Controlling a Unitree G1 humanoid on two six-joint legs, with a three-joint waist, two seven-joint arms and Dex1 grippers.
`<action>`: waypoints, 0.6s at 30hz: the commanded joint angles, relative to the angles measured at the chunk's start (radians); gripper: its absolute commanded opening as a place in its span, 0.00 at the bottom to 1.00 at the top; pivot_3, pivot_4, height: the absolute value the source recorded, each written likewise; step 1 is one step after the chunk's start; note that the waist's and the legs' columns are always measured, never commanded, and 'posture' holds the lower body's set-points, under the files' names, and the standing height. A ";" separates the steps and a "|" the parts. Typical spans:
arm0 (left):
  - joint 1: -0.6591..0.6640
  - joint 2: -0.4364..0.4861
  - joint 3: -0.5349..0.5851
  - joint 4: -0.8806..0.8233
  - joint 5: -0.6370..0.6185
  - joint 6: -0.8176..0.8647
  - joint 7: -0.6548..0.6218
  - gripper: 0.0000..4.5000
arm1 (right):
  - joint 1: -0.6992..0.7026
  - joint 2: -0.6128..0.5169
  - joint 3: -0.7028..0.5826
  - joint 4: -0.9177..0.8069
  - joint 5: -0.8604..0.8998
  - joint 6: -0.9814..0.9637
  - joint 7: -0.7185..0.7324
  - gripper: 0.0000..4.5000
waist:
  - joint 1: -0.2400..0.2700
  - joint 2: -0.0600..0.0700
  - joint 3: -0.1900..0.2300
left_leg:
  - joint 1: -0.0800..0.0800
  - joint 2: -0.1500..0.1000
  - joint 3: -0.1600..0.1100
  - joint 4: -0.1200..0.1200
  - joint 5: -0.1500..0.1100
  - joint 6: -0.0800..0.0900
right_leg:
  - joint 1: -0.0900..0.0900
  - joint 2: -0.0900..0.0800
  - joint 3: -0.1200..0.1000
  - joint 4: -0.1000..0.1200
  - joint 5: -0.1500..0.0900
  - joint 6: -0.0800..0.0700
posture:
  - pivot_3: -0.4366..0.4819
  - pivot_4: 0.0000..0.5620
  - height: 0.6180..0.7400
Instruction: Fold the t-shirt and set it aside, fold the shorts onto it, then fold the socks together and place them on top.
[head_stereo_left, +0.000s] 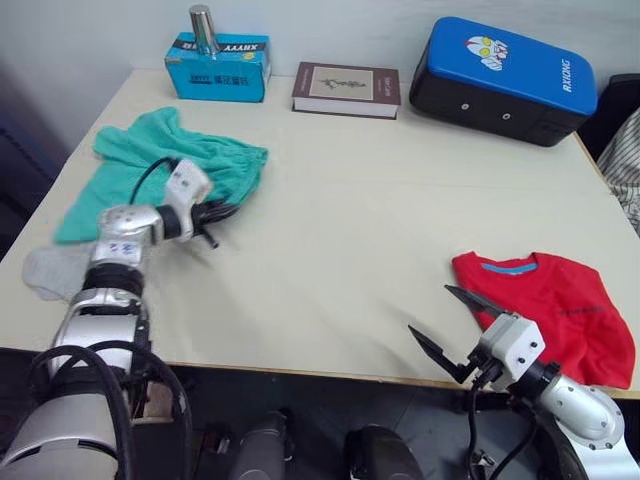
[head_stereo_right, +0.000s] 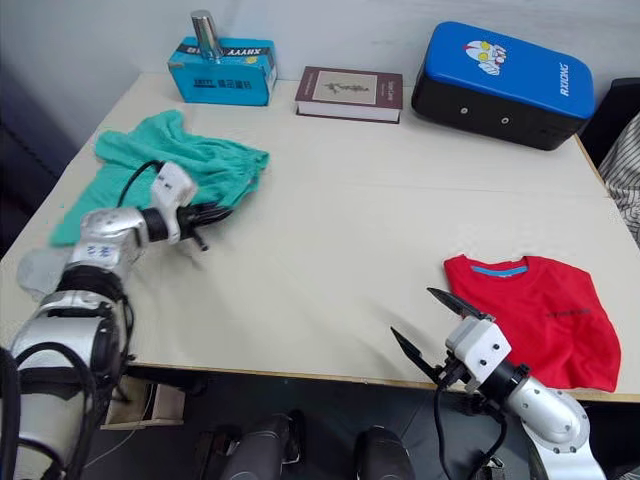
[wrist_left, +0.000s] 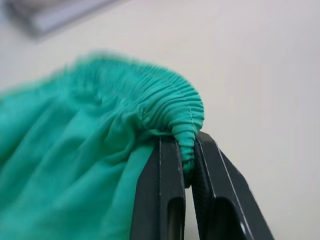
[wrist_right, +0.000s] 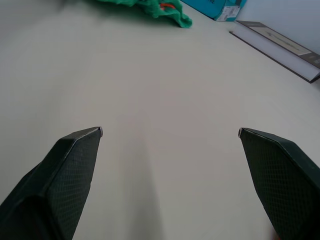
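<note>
Left claw pinches the shorts' waistband; right claw waits wide beside the folded shirt.

The left claw (head_stereo_left: 208, 213) is clamped narrow on the gathered elastic edge of the shorts (head_stereo_left: 160, 160), which lie rumpled at the surface's (head_stereo_left: 340, 220) far left, spread back and to the left of the claw. The folded shirt (head_stereo_left: 555, 305) sits at the near right edge, well apart from the shorts, so the shorts have to travel across the surface to the right and nearer; the left arm is the one in hold, its forearm reaching forward with the wrist turned inward. The right claw (head_stereo_left: 450, 330) hangs wide and holding nothing just left of the shirt, at the near edge, arm bent low. A grey sock (head_stereo_left: 55, 272) lies near the left arm, on the near left.
</note>
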 joint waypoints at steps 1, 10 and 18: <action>-0.001 -0.062 -0.032 -0.200 -0.064 0.057 -0.132 0.00 | 0.007 0.011 -0.010 -0.020 0.001 -0.020 -0.019 1.00 | -0.003 0.000 0.000 | 0.000 0.000 0.000 0.001 0.000 0.000 | 0.001 0.000 0.000 0.000 0.000 0.000 | 0.48 0.27 1.00; 0.295 -0.210 -0.307 -0.736 -0.077 0.383 -0.224 0.00 | 0.057 -0.016 -0.086 -0.043 0.085 0.025 0.007 1.00 | -0.032 0.001 0.000 | 0.004 0.004 0.000 0.004 0.000 -0.001 | 0.005 0.006 0.002 0.000 -0.001 -0.001 | 0.48 0.27 1.00; 0.432 -0.211 -0.312 -0.961 -0.189 0.522 -0.223 0.55 | 0.051 -0.085 -0.188 -0.083 0.260 0.210 0.013 1.00 | -0.025 0.002 -0.001 | 0.002 0.005 -0.002 0.008 -0.002 0.001 | 0.008 0.006 0.002 -0.004 -0.002 -0.004 | 0.48 0.27 1.00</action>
